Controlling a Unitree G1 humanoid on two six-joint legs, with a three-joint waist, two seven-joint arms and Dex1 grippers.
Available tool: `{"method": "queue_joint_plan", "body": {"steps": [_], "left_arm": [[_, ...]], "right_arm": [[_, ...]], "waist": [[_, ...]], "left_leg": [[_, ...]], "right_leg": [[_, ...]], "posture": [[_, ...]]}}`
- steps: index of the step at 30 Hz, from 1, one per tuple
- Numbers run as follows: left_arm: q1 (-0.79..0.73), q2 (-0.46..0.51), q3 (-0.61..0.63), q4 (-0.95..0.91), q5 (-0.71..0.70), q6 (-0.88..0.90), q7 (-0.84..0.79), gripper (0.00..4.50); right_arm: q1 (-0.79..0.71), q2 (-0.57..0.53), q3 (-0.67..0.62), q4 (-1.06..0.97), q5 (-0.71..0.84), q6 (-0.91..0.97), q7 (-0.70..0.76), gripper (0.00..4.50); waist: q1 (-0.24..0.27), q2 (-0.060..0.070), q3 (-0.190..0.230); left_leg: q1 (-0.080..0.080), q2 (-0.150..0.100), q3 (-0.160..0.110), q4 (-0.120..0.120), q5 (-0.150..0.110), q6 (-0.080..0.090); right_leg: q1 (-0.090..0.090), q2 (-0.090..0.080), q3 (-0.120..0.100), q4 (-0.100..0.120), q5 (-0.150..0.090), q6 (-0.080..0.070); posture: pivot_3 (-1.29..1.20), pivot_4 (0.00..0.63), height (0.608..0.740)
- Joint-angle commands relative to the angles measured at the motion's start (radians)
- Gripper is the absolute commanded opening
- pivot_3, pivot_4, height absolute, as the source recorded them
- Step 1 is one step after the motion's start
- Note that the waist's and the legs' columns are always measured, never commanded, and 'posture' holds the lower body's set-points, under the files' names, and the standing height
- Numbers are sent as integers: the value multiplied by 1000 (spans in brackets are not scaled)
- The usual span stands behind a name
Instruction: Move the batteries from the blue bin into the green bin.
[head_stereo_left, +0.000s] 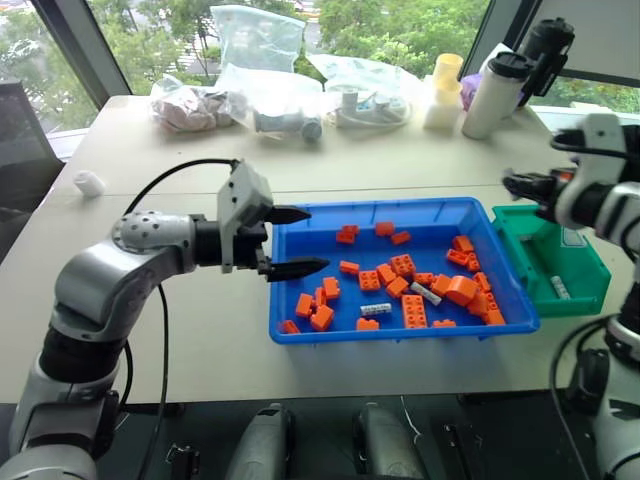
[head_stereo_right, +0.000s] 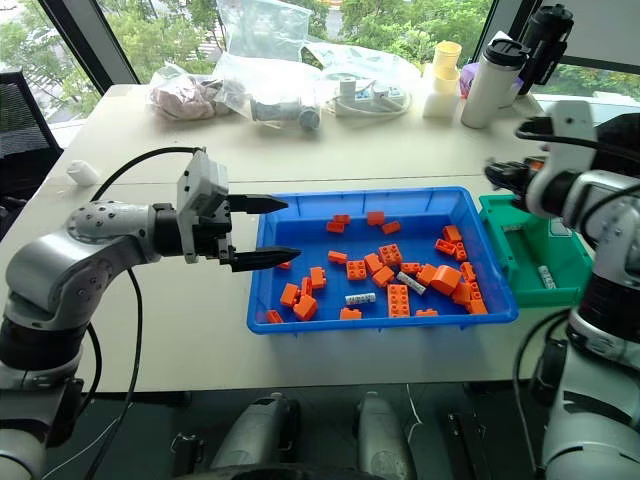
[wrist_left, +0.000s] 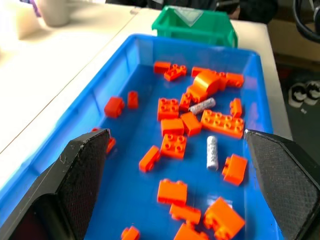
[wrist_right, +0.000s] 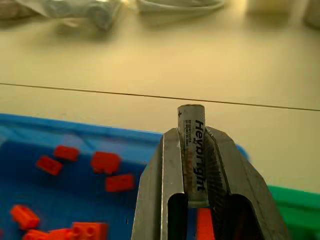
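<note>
1. A battery (wrist_right: 192, 150) is clamped upright between the right gripper's (head_stereo_left: 520, 184) fingers, at the blue bin's (head_stereo_left: 300, 335) far right corner beside the green bin (head_stereo_left: 585, 300).
2. Two batteries (head_stereo_left: 376, 309) lie in the blue bin among orange bricks (head_stereo_left: 402, 265).
3. Two more batteries lie inside the green bin.
4. The left gripper (head_stereo_left: 290, 241) hovers over the blue bin's left rim, fingers spread, holding nothing.

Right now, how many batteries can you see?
5. Two batteries lie in the blue bin among orange bricks, two lie in the green bin, one is pinched in the right hand. Bricks may hide more.
</note>
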Motion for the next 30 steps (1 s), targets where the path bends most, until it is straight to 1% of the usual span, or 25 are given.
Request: {"method": "queue_joint_plan", "body": {"steps": [1,5,9,11,12,15,17,18,22,23,26,28,29,30], "left_arm": [[-40,-23,-27,35,17,-27,-16,4500],[-77,-34,-69,89,59,-69,-53,4500],[-98,-27,-93,127,96,-103,-83,4500],[-104,-24,-97,139,112,-116,-93,4500],[-105,-24,-97,143,117,-120,-97,4500],[-103,-22,-93,152,130,-129,-105,4500],[-98,-18,-86,152,135,-131,-105,4500],[-94,-15,-82,151,137,-133,-106,4500],[-76,12,-64,149,142,-136,-118,4500],[-63,39,-55,142,139,-133,-136,4500],[-34,107,-37,126,124,-124,-187,4500],[-17,145,-31,114,112,-116,-219,4500],[-4,177,-32,107,113,-116,-245,4500],[24,238,-56,100,150,-143,-290,4500]], "right_arm": [[108,-94,-33,-45,7,-45,33,17],[226,-156,-32,-30,-13,-91,19,17],[248,-136,-36,-1,-7,-117,-2,17],[243,-122,-31,24,-11,-143,-18,1013],[240,-120,-27,34,-11,-154,-21,1384],[225,-125,-10,58,-14,-181,-32,2938],[212,-135,5,78,-21,-205,-41,4051],[206,-140,12,85,-22,-212,-41,4476],[186,-160,46,85,-5,-278,-6,4476],[194,-167,64,31,48,-299,74,4476],[232,-189,111,-103,162,-338,252,4476],[266,-203,138,-169,209,-360,331,4476],[281,-209,162,-203,241,-359,372,4476],[289,-217,236,-233,247,-381,423,4476]], "waist": [[-11,0,0],[-26,1,0],[-26,1,0],[-19,1,0],[-17,1,0],[-13,1,0],[-13,1,0],[-13,1,0],[-15,1,0],[-16,1,0],[-23,2,0],[-20,1,0],[-18,1,0],[-18,1,0]], "left_leg": [[1,0,1,0,0,0],[2,2,2,0,0,0],[3,2,2,0,0,0],[2,2,2,0,0,0],[2,2,2,0,0,0],[2,1,2,0,0,0],[2,1,2,1,0,0],[2,1,2,1,0,0],[2,1,2,0,0,0],[2,1,2,0,0,0],[2,2,2,0,0,0],[2,3,1,0,0,0],[2,3,0,0,0,0],[2,3,1,0,0,0]], "right_leg": [[0,0,1,0,0,0],[0,2,3,2,0,0],[0,3,3,2,0,0],[0,3,3,2,0,0],[0,3,3,2,0,0],[0,2,3,2,0,0],[0,2,3,2,0,0],[0,2,3,2,0,0],[0,2,3,2,0,0],[0,2,3,2,0,0],[0,4,3,2,0,0],[0,5,3,2,0,0],[0,5,3,1,0,0],[0,5,3,1,0,0]], "posture": [[0,150,740],[0,150,740],[0,150,740],[0,150,740],[0,150,740],[0,150,740],[0,150,740],[0,150,740],[0,150,740],[0,150,740],[0,150,740],[0,150,740],[0,150,740],[0,150,740]]}}
